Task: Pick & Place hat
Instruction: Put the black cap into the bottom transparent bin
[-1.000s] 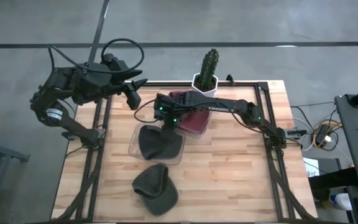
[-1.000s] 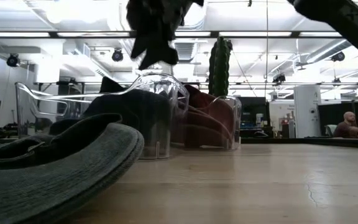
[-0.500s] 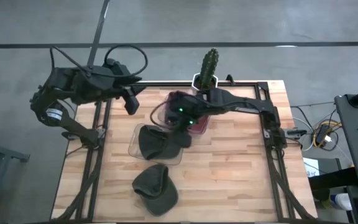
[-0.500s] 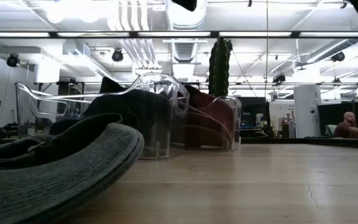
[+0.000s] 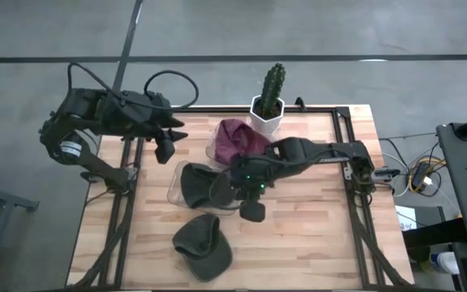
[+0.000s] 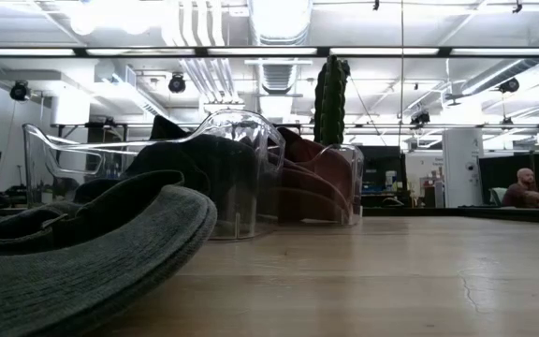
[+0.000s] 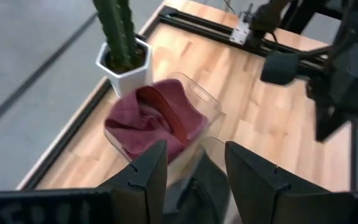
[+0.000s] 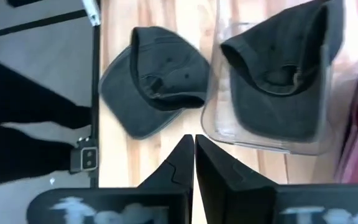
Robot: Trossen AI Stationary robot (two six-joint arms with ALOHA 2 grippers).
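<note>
Swung off the maroon bin and out over mid-bench since a second ago: right tool [image 5: 252,211], empty with fingers [image 8: 180,163] now pressed together, where they stood part open a second back. Poised above bare wood just beside the clear bin [image 5: 177,193], between that bin and the loose hat nearer the front edge.

Dark grey hat [image 5: 202,185] resting crumpled inside the clear bin, brim curled, seen from the right wrist through the clear wall [image 8: 278,81]. Second dark grey hat [image 5: 203,244] lying flat on the bench [image 5: 314,243] near the front edge, apart from the bin; same cap filling the near corner at bench level [image 6: 82,253] and lying beside the bin in the right wrist view [image 8: 151,78].

Maroon cloth [image 5: 238,138] bunched in a second clear bin [image 7: 199,94] just behind the first, touching its walls. Potted cactus [image 5: 270,91] upright in a white hexagonal pot at the back edge, just beside the maroon bin.

Left tool [image 5: 165,148] held off the back-left corner of the bench, fingers [image 7: 146,175] spread apart, nothing between them, aimed toward the maroon bin. Drawn slightly forward compared with a second ago.

At bench level, both bins [image 6: 241,178] standing side by side with the cactus [image 6: 330,98] rising behind.
</note>
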